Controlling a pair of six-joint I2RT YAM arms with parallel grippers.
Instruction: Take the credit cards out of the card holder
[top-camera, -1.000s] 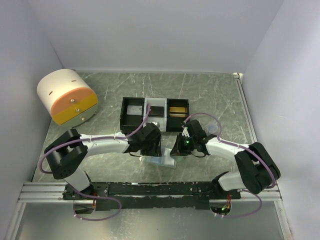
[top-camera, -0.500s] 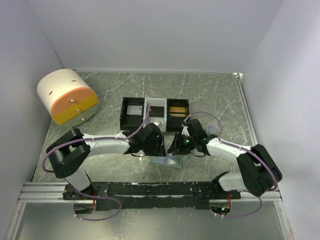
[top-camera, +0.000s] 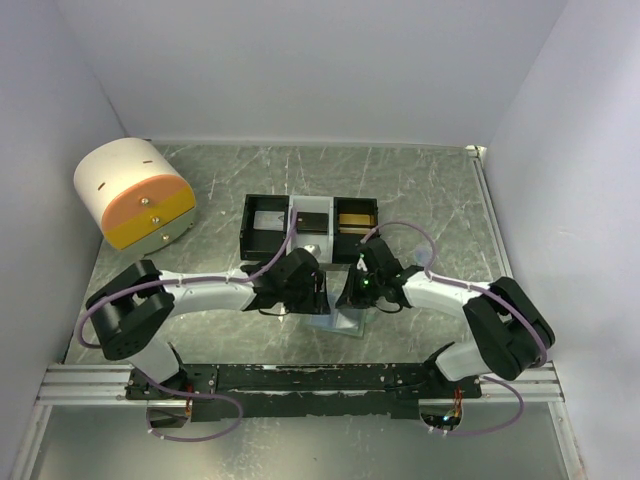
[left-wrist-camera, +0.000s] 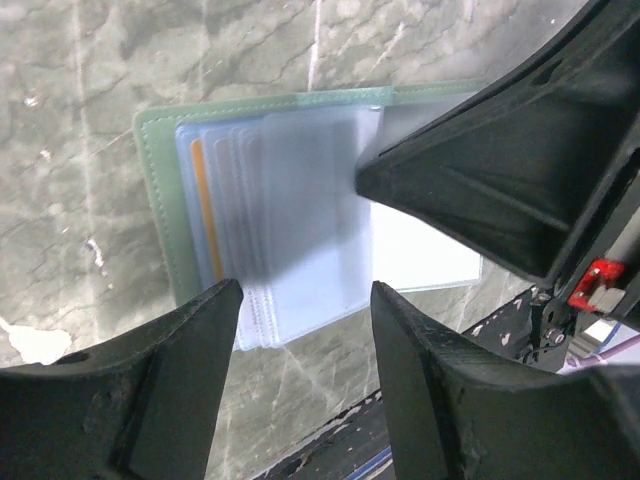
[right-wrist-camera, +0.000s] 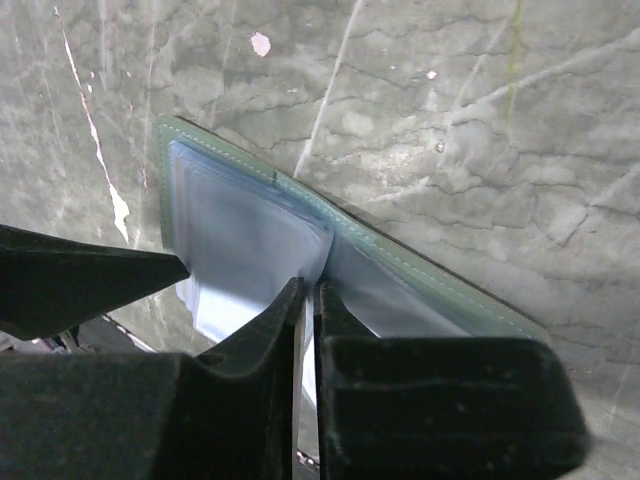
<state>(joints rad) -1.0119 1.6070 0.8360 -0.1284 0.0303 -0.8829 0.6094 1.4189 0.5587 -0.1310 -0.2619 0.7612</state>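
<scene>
The card holder (top-camera: 345, 322) lies open on the marble table, sage-green rim (left-wrist-camera: 160, 200) around a stack of clear sleeves. An orange edge of a credit card (left-wrist-camera: 205, 215) shows inside the left sleeves; other cards are not clear. My left gripper (left-wrist-camera: 300, 300) hovers open over the holder's near edge, nothing between its fingers. My right gripper (right-wrist-camera: 310, 285) is pressed nearly shut at the holder's fold (right-wrist-camera: 420, 270), with a thin pale sheet in the slit. Whether that sheet is a card or a sleeve I cannot tell. Both grippers (top-camera: 322, 298) (top-camera: 347, 292) meet above the holder.
A black-and-white three-compartment tray (top-camera: 310, 225) stands just behind the grippers. A white and orange cylinder (top-camera: 135, 195) sits at the back left. The black base rail (top-camera: 300, 380) runs along the near edge. White walls close in the table on three sides.
My right gripper moved left onto the holder's fold, its jaws widening and then closing there. The holder shifted slightly to the right. The left gripper stayed open above it.
</scene>
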